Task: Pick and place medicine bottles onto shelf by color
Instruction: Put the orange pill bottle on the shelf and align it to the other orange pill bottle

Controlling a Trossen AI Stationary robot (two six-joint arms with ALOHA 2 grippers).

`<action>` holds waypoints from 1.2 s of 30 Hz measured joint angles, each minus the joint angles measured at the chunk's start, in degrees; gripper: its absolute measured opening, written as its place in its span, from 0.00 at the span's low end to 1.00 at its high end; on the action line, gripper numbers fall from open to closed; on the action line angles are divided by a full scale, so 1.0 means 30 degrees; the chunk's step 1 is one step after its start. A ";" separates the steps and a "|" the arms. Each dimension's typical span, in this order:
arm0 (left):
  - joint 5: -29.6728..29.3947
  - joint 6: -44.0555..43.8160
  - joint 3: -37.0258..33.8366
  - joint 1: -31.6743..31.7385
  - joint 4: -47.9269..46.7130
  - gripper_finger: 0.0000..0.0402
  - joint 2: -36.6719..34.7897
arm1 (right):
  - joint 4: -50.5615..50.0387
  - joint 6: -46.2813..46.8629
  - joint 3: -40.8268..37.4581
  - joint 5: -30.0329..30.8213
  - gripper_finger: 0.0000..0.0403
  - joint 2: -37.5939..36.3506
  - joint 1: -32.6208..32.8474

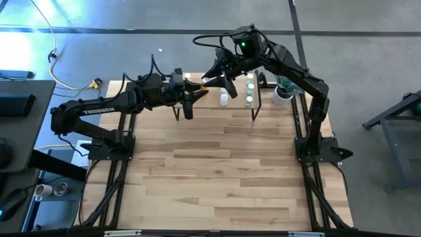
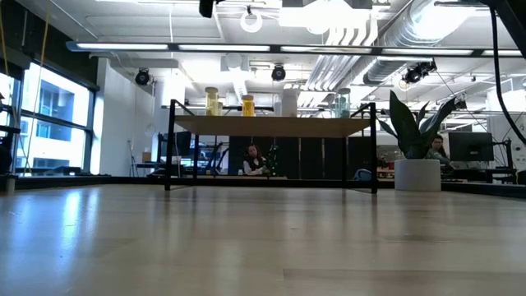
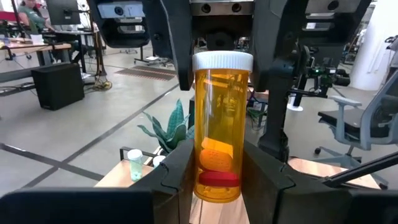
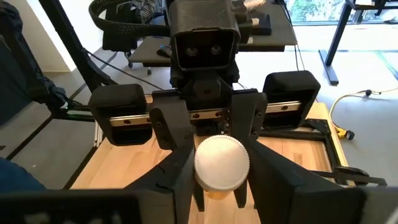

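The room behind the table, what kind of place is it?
Probably an open-plan office or lab: bare ducts run along the ceiling, a person sits at a far desk, and an office chair stands on the concrete floor.

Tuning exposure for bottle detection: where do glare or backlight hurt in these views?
Low view: window and ceiling light glare across the tabletop, and the bottles on the shelf stand backlit against the bright room. High view: a bright patch washes out the floor at upper left. Left wrist view: the orange bottle is evenly lit.
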 joint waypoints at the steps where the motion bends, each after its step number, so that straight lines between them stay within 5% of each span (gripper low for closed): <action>1: -0.0075 0.0063 0.0000 0.0000 0.0000 0.24 0.0000 | -0.0013 0.0100 0.0000 0.0001 0.30 0.0000 0.0000; 19: -0.0202 0.0117 0.0000 0.0000 -0.0190 0.25 -0.0007 | -0.0151 0.0275 0.0022 0.0365 0.25 0.0000 0.0024; 36: -0.1851 -0.0089 0.0000 0.0007 -0.2499 0.59 -0.0029 | -0.1551 0.0042 0.0095 0.1598 0.25 -0.0007 -0.0582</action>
